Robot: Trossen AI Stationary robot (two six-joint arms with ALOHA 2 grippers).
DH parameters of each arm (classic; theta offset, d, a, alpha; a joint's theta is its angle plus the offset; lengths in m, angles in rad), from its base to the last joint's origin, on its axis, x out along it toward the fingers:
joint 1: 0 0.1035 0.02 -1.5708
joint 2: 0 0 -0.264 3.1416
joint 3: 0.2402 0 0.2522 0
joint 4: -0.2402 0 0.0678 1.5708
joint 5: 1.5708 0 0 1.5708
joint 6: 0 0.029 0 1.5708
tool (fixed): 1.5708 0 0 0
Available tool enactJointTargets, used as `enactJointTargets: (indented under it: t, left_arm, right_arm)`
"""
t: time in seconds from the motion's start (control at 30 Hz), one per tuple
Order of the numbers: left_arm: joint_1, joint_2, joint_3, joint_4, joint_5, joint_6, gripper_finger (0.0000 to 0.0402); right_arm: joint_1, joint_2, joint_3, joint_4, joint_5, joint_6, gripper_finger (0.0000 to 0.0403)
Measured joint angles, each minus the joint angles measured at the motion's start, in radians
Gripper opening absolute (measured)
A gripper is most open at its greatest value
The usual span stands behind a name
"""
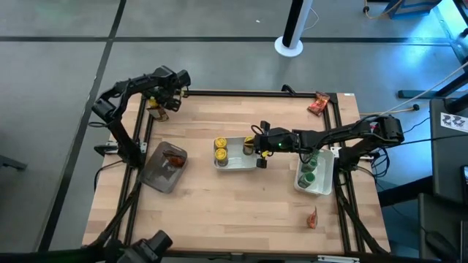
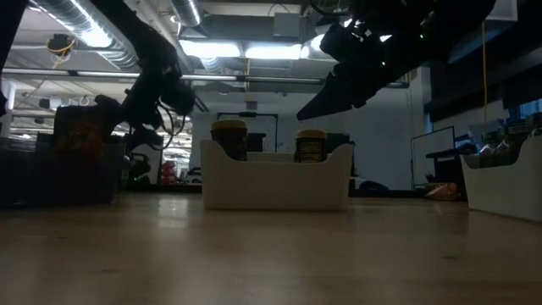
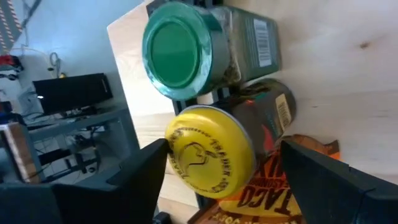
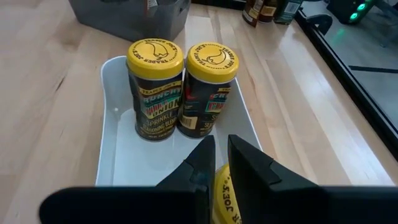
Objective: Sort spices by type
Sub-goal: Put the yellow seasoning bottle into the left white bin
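Observation:
My left gripper [image 1: 159,102] is at the table's far left corner, open. Its fingers [image 3: 143,177] stand on either side of a yellow-lidded jar [image 3: 208,152], and I see no touch. That jar stands next to a green-lidded jar [image 3: 183,50], with an orange packet [image 3: 273,190] beside it. My right gripper [image 4: 221,155] is shut. It hovers over the middle white tray [image 1: 238,162], above a yellow-lidded jar [image 4: 225,194] that stands in it. Two more yellow-lidded jars [image 4: 155,87] stand at the tray's other end. Green-lidded jars [image 1: 310,169] stand in the right tray [image 1: 322,187].
A clear grey bin [image 1: 164,166] with a red packet in it sits left of the middle tray. One red-orange packet [image 1: 318,104] lies at the far right corner, another [image 1: 313,218] near the right near edge. A black frame borders the table. Bare wood lies along the near side.

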Motion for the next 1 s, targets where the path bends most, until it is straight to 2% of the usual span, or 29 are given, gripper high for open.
enactJointTargets:
  t: [0.57,1.0]
  left_arm:
    - [-0.013,-0.003,-0.025,0.037,0.031,0.064,0.0296]
    - [-0.066,-0.003,-0.026,0.041,0.046,0.066,0.0296]
  right_arm:
    - [0.000,0.000,0.000,0.000,0.000,0.000,0.0046]
    - [0.000,0.000,0.000,0.002,0.000,0.000,0.0046]
